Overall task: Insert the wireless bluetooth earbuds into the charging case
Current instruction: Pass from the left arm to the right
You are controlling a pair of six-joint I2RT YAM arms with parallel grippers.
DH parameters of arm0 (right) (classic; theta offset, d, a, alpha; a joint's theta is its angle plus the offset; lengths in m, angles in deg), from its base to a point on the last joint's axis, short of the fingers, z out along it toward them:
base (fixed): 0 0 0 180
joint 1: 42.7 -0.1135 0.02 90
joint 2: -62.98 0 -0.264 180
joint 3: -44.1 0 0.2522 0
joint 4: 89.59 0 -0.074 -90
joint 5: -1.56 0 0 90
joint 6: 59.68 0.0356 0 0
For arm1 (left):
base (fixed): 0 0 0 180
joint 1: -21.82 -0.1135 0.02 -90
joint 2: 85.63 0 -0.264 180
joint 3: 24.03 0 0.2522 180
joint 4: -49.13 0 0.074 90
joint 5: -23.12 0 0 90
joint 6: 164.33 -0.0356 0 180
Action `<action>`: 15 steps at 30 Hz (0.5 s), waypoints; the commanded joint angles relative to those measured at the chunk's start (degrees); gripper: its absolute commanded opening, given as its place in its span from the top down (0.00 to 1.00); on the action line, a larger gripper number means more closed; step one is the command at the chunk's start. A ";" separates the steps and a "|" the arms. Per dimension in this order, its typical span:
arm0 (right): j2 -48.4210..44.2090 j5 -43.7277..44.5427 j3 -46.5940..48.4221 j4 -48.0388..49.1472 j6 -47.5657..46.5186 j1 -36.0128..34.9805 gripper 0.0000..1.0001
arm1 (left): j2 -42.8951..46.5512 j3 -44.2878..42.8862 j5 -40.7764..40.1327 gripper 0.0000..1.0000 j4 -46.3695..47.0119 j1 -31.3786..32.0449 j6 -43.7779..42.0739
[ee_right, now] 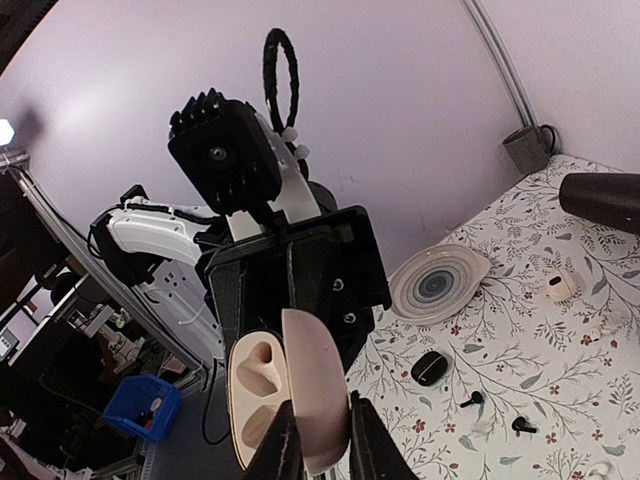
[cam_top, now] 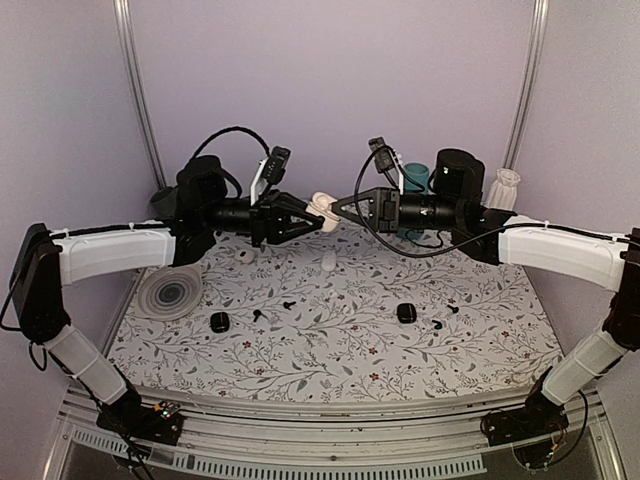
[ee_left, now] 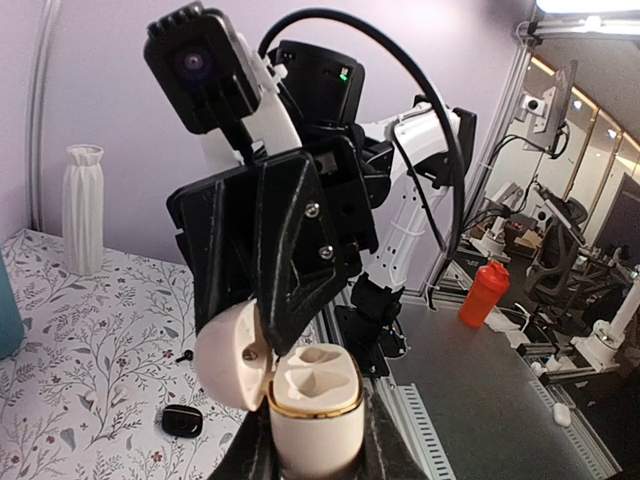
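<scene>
Along the near part of the floral-print counter (cam_top: 330,355) lie two glossy black pebble-shaped cases (cam_top: 219,321), one left and one right. Four tiny black stemmed earbuds (cam_top: 258,314) lie there too, two beside each case. Open print stretches between these two groups and down to the metal-railed near edge.

Farther in sit one white stemmed earbud (cam_top: 328,262) near the middle, one small white case (cam_top: 245,256), and one round ringed grey dish (cam_top: 170,293) at the left edge.

Above mid-counter the two arms meet. The left fingers (ee_left: 383,452) are clamped on a cream gold-rimmed charging case (ee_left: 312,405), held aloft with its two sockets showing. The right fingers (ee_right: 285,450) pinch its flipped-open lid (ee_left: 230,355).

Against the far purple wall stand one teal mug (cam_top: 415,178) and one white ribbed vase (cam_top: 505,188), behind the right arm.
</scene>
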 commanded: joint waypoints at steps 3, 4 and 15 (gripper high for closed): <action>0.51 -0.84 1.68 1.14 0.39 -0.62 0.89 | -0.85 -1.75 0.01 1.00 0.22 0.73 -1.12; 0.50 -0.89 1.64 1.07 0.29 -0.59 0.90 | -0.86 -1.71 -0.09 1.00 0.09 0.69 -1.18; -0.22 -0.93 1.68 -2.14 -3.30 -0.59 0.96 | -0.13 -1.37 -1.16 0.61 -3.14 0.52 -3.46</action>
